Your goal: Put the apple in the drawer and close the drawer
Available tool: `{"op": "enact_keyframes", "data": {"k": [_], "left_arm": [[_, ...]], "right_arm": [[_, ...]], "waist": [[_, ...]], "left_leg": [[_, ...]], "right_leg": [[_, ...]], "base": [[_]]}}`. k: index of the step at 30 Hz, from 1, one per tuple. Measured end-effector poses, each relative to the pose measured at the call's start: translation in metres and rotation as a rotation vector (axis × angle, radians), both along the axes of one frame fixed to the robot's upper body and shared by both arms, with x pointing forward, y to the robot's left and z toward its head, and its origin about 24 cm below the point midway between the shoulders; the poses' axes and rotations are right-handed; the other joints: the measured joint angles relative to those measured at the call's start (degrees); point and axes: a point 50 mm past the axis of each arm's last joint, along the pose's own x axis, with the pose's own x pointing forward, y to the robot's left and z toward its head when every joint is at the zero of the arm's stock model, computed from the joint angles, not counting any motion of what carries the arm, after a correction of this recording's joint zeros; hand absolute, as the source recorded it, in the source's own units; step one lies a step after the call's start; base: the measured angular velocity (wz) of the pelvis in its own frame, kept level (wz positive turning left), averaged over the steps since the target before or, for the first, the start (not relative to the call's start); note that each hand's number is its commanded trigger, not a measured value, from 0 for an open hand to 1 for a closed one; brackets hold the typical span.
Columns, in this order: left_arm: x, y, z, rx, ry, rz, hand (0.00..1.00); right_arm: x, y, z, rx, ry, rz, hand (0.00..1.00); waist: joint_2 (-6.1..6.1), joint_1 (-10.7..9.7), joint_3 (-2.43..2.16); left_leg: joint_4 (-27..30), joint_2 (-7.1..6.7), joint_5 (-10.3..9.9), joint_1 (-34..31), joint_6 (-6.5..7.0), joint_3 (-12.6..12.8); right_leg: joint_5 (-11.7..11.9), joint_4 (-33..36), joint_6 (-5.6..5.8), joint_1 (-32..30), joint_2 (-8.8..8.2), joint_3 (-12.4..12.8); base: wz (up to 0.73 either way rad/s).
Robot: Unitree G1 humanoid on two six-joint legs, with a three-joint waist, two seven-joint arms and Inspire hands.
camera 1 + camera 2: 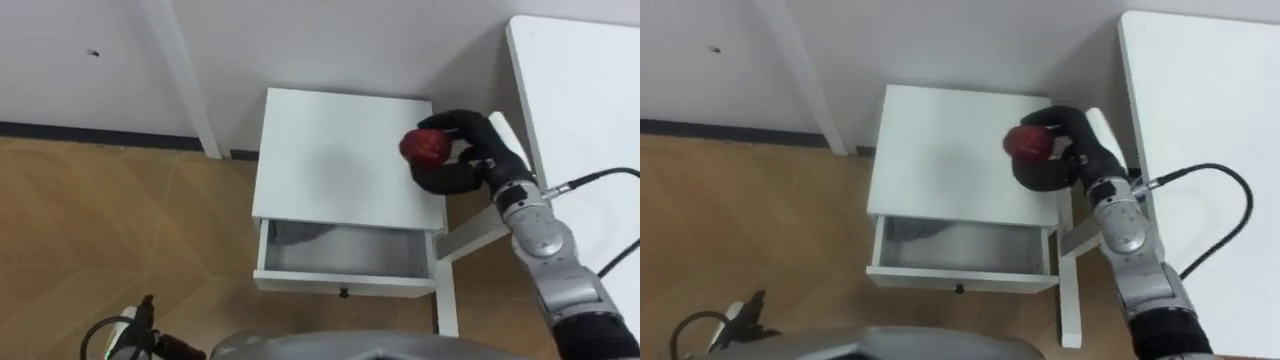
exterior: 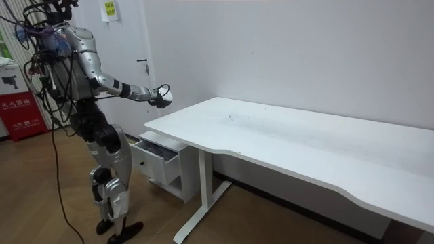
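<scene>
Big white worktop (image 1: pixel 580 100) fills the right side, and its leg (image 1: pixel 447 300) stands just right of the small white cabinet (image 1: pixel 330 160), so the arm has to come in past it. The cabinet's drawer (image 1: pixel 345 272) is pulled open toward the near side, with something grey in its far left corner that I can't make out. The right hand (image 1: pixel 480 160) hovers over the cabinet top's far right corner, fingers curled round the red apple (image 1: pixel 425 147). So I'd say nothing's finished: the apple isn't in and the drawer isn't shut. The left hand (image 1: pixel 140 325) sits low at near left, fully open
</scene>
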Motion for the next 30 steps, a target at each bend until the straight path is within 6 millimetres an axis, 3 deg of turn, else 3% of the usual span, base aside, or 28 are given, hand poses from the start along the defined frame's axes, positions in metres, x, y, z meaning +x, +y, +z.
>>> {"op": "enact_keyframes", "data": {"k": [2,6,17,21,25,30], "left_arm": [[-0.002,-0.001,-0.001,-0.012,0.011,-0.002,0.0],[-0.006,-0.003,-0.002,-0.013,0.031,-0.009,0.0],[-0.005,-0.005,-0.002,-0.016,0.035,-0.02,0.0],[-0.004,-0.006,-0.002,-0.015,0.037,-0.03,0.0],[-0.002,-0.01,-0.003,-0.02,0.04,-0.061,0.0],[0.001,-0.011,-0.003,-0.02,0.036,-0.072,0.0]], "right_arm": [[0.0,0.002,0.001,-0.001,-0.001,0.014,1.0],[-0.002,0.012,-0.003,0.002,0.017,0.059,1.0],[-0.009,0.015,-0.015,-0.059,0.087,0.098,1.0],[-0.011,0.013,-0.018,-0.091,0.099,0.105,1.0],[-0.025,0.002,-0.044,-0.13,0.223,0.068,1.0],[-0.035,-0.004,-0.057,-0.152,0.294,0.052,1.0]], "waist": [[0.18,1.17,0.04],[0.25,1.5,0.09],[0.34,0.71,0.2],[0.32,-0.15,0.2],[0.14,-0.16,0.06],[0.34,-0.4,0.22]], "left_leg": [[-0.09,-0.01,0.0,-0.08,0.0,-0.04],[0.06,-0.11,0.0,-0.54,-0.01,-0.67],[0.05,-0.44,0.0,-1.07,0.02,-1.68],[0.05,-0.46,0.0,-1.31,0.02,-2.04],[0.1,-0.51,0.0,-0.95,0.02,-2.26],[0.0,-0.61,0.01,-1.09,0.03,-2.17]], "right_leg": [[0.0,0.0,0.0,0.1,0.03,-0.03],[0.0,-0.05,0.0,-0.06,-0.02,-0.13],[-0.01,-0.14,0.01,-0.17,0.0,-0.23],[-0.01,-0.14,0.01,-0.25,-0.05,-1.63],[-0.01,-0.11,0.01,0.14,-0.33,-1.58],[-0.02,-0.12,0.04,-0.05,-0.46,-1.81]], "base": [[0.03],[0.09],[0.03],[0.05],[0.05],[-0.02]]}}
